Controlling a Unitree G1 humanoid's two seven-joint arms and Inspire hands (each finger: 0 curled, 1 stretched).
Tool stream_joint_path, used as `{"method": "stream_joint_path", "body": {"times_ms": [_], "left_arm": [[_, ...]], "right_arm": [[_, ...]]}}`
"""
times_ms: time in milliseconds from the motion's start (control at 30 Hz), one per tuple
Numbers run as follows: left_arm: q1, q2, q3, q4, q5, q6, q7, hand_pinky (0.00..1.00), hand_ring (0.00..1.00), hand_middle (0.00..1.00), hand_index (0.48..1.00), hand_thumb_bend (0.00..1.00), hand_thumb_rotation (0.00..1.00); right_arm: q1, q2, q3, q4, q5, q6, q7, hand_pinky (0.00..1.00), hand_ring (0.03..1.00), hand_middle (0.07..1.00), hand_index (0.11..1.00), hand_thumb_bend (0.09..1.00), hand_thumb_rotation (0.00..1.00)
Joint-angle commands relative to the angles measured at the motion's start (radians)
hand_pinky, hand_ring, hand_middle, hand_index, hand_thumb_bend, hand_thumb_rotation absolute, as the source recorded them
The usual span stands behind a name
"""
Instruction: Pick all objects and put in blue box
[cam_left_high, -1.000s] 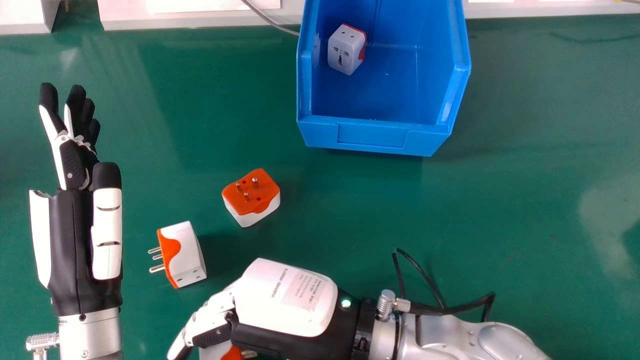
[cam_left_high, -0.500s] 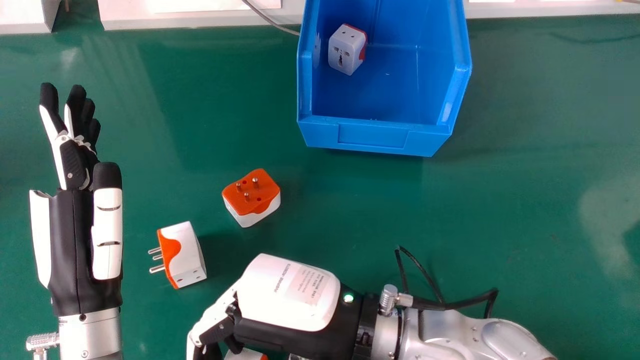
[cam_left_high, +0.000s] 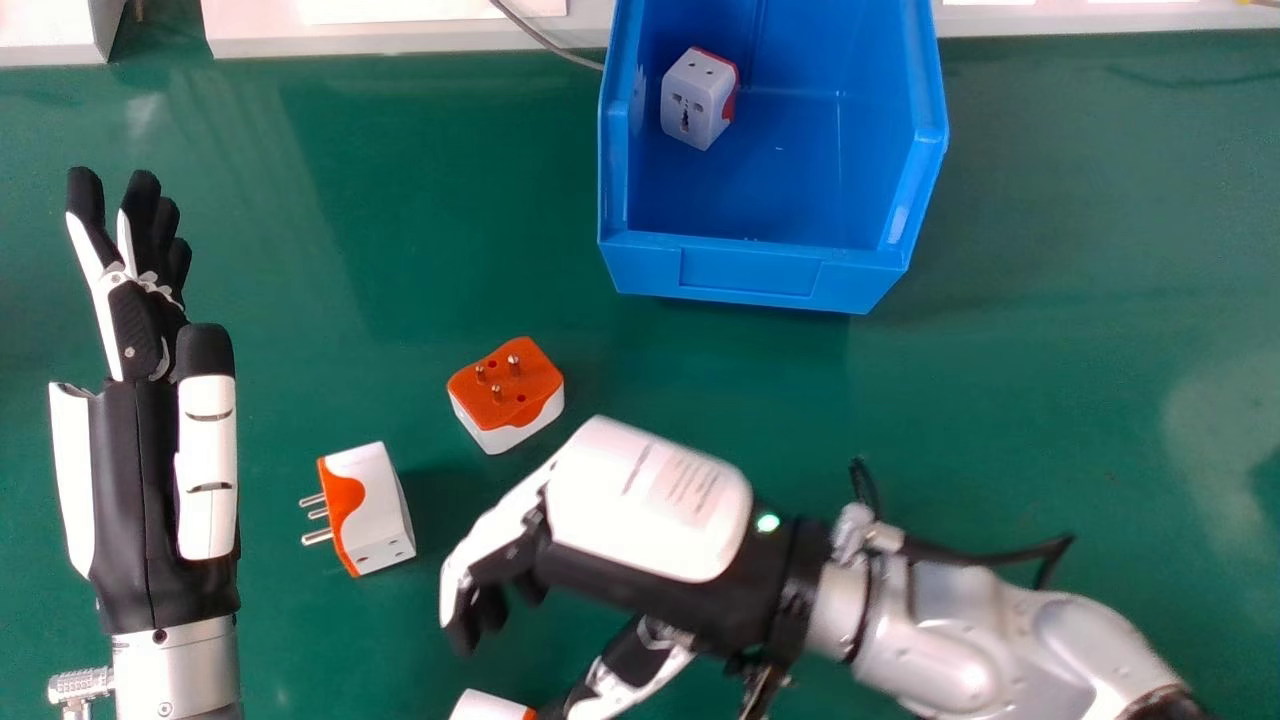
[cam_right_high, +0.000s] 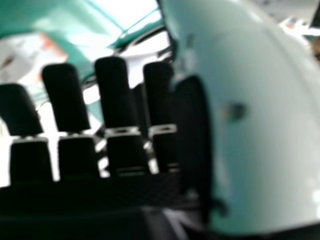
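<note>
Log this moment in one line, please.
right hand: mostly closed, empty | white-red plug adapter: inside blue plastic box | three similar adapters: outside box

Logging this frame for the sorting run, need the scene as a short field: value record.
surface: green table
container: blue box, far side, open-topped
in box: boxed adapter
outside, pins up: orange-faced adapter
outside, pins toward view's left: white-sided adapter
outside, cut by bottom edge: near adapter
right robot hand: mostly closed, above table; contact with near adapter unclear
left robot hand: open, fingers straight, at view's left
task status: incomplete, three adapters outside
</note>
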Motion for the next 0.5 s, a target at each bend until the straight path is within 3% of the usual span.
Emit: {"method": "stream_joint_path", "body": {"times_ms": [0,233,367,467], "left_arm": [[-0.002,0.009,0.003,-0.010,0.006,-0.018,-0.002,1.00,1.00,1.00,0.992,0.48,0.95],[-0.007,0.010,0.003,-0.002,0.009,-0.018,-0.002,1.00,1.00,1.00,0.992,0.49,0.95],[-0.006,0.008,0.002,-0.010,0.010,-0.015,0.000,1.00,1.00,1.00,0.992,0.49,0.95],[-0.007,0.009,0.001,-0.009,0.001,-0.015,-0.004,1.00,1.00,1.00,0.992,0.49,0.95]], "right_arm": [[-0.013,-0.016,-0.044,-0.053,0.052,-0.021,-0.003,0.31,0.384,0.475,0.496,0.531,0.00],[-0.025,-0.044,-0.096,-0.076,0.111,-0.040,0.023,0.28,0.375,0.480,0.489,0.530,0.00],[-0.020,-0.028,-0.082,-0.047,0.103,-0.043,0.028,0.29,0.379,0.489,0.490,0.527,0.00],[-0.009,-0.028,-0.056,-0.044,0.075,-0.030,0.053,0.30,0.382,0.495,0.494,0.524,0.00]]}}
